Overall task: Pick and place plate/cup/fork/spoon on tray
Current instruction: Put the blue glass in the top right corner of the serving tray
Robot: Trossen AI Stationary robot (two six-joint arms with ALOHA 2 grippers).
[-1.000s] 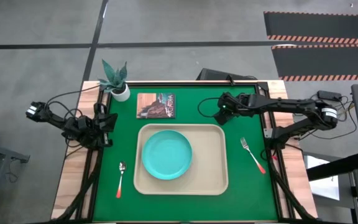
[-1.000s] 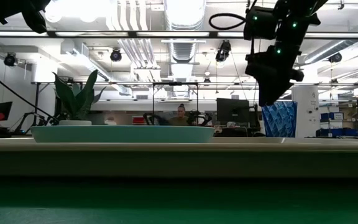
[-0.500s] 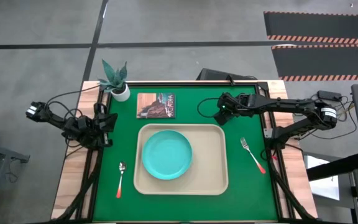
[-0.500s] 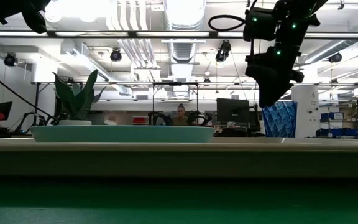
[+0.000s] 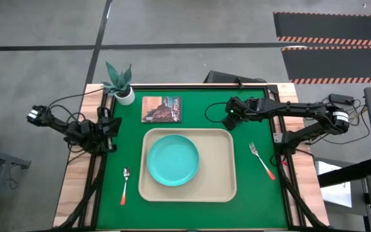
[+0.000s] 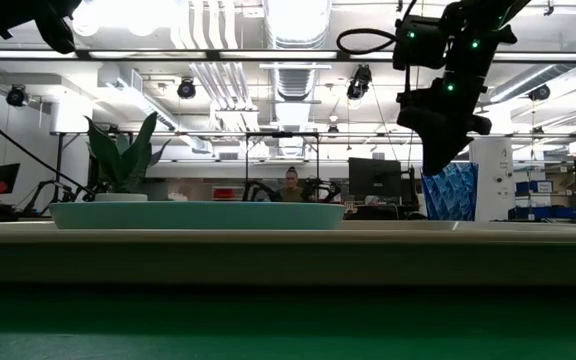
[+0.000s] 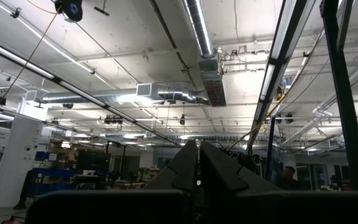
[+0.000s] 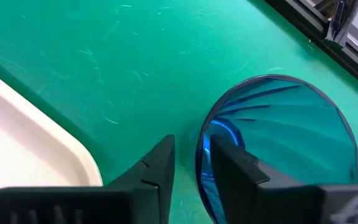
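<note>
Since the cup (image 8: 278, 146) is small and has thin walls, I think it will feel light and hard in my claw. It looks ridged, but it might slip. The best place to grab it is the rim, with one finger inside and one outside.

That is how my right claw (image 8: 190, 165) sits now. One finger (image 8: 241, 171) is down inside the cup and the other finger (image 8: 145, 174) is outside its wall. The two are close together with the wall between them, but I cannot tell if they are squeezing it yet. I would squeeze softly and lift straight up, so the cup does not tip.

The cup sits on the green table (image 5: 198, 106) near the far edge, toward the far right corner. It is just beside the far right corner of the tray (image 5: 224, 187).

The plate (image 5: 172, 159) is already lying on the tray's left half. The fork (image 5: 261, 159) lies on the table by the right edge. The spoon (image 5: 125, 185) lies by the left edge.

My left claw (image 5: 108, 132) waits at the left edge of the table, pressed together and holding nothing.
</note>
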